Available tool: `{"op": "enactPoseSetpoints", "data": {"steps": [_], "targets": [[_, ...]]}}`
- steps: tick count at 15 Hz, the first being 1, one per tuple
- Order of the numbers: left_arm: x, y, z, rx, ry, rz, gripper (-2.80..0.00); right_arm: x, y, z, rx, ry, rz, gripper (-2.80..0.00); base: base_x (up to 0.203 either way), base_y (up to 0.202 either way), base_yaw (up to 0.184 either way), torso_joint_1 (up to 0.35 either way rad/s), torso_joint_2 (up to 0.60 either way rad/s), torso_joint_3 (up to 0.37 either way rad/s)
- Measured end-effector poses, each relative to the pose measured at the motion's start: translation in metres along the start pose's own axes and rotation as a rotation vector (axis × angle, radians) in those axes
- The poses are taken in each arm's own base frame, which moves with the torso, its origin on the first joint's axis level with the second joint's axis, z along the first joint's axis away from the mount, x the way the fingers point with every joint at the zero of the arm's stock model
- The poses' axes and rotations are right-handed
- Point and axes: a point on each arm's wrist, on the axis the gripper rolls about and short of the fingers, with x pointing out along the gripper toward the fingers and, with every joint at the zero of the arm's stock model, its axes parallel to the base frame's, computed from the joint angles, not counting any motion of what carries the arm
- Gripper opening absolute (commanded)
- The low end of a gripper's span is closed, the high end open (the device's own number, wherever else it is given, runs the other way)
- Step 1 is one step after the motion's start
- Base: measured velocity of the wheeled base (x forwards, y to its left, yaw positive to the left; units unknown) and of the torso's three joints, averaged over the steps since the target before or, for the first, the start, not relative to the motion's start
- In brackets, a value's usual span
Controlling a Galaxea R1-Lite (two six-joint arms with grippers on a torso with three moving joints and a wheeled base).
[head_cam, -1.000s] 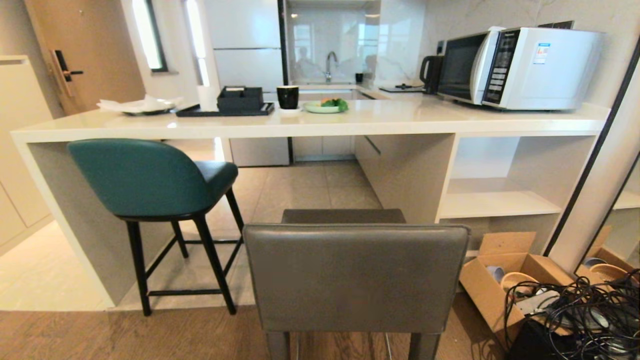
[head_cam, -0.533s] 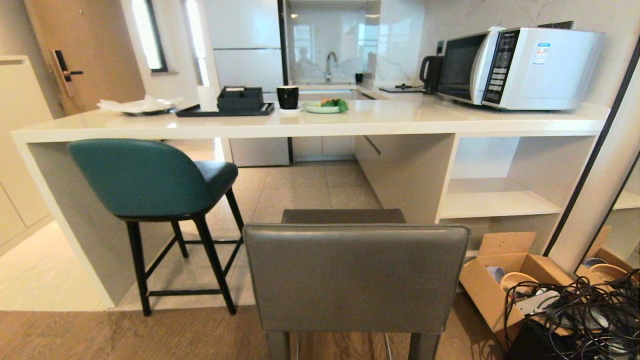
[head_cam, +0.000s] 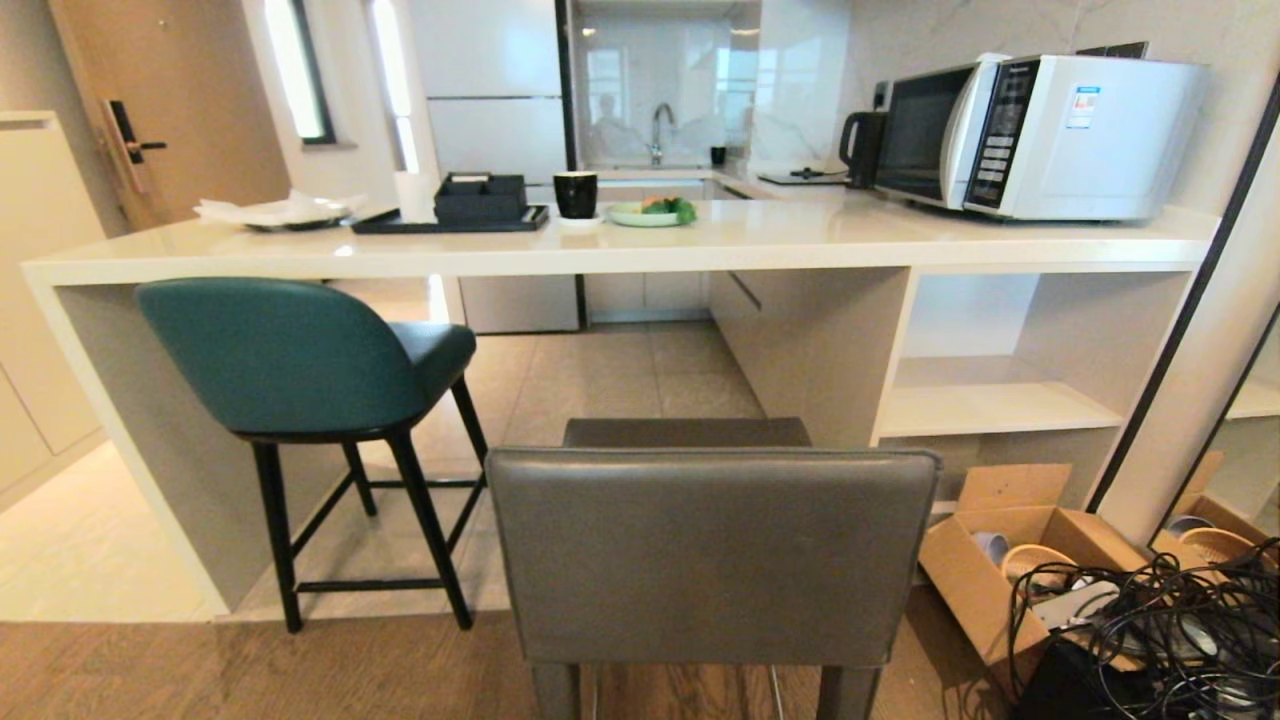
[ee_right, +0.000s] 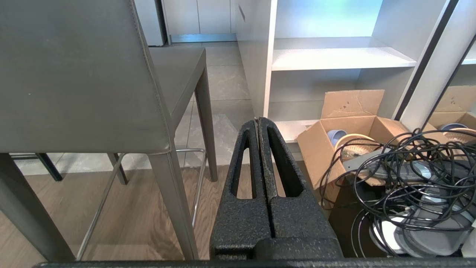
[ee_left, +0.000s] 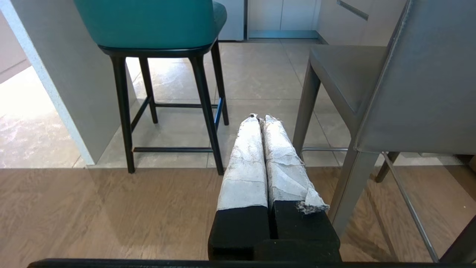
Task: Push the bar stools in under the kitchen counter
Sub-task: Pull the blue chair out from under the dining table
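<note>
Standing closest to the robot, the grey leather stool with the square back and grey legs [head_cam: 710, 555] is pulled well out from the long glossy white stone-like kitchen counter [head_cam: 620, 245], its seat pointing at the open bay beneath the slab. Its backrest runs crosswise, broadside to the robot, so a straight shove forward on that panel should send it under, as I judge it. Off to the left, the teal leather stool with the curved back and thin black legs [head_cam: 300, 370] sits near the counter's left end panel, seat partly under the front edge, back sticking out and turned a little askew.

Neither arm shows from the head view. From the wrists, the left gripper [ee_left: 259, 119], its fingers wrapped in white tape, is clenched on nothing and hangs low between the two stools, apart from both. The right gripper [ee_right: 257, 121], black and textured, is likewise clamped empty, just beside the grey stool's right rear leg, with a cardboard box of bowls [ee_right: 349, 130] and a tangle of black cables [ee_right: 405, 175] on its other side. Both sit about equally near the grey backrest; the left is the nearer to the teal one.
</note>
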Motion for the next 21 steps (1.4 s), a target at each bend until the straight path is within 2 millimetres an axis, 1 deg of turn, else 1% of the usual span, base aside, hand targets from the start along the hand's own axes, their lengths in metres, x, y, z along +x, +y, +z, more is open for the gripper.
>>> {"op": "enactPoseSetpoints", "data": {"steps": [6,7,21], "targets": [[0.0000,0.0000,0.0000,0.000,0.000,-0.001,-2.80,0.0000,0.0000,0.0000,0.000,0.000,0.000,-2.80,0.000,0.000,0.000,0.000,0.00,0.000],[0.0000,0.0000,0.0000,0.000,0.000,-0.001,-2.80,0.0000,0.0000,0.0001,0.000,0.000,0.001,-2.80,-0.002,0.118,-0.004,0.007,0.00,0.001],[0.0000,0.0000,0.0000,0.000,0.000,-0.001,-2.80,0.0000,0.0000,0.0001,0.002,0.000,0.000,-2.80,0.000,0.197,-0.001,0.002,0.00,0.003]]}}
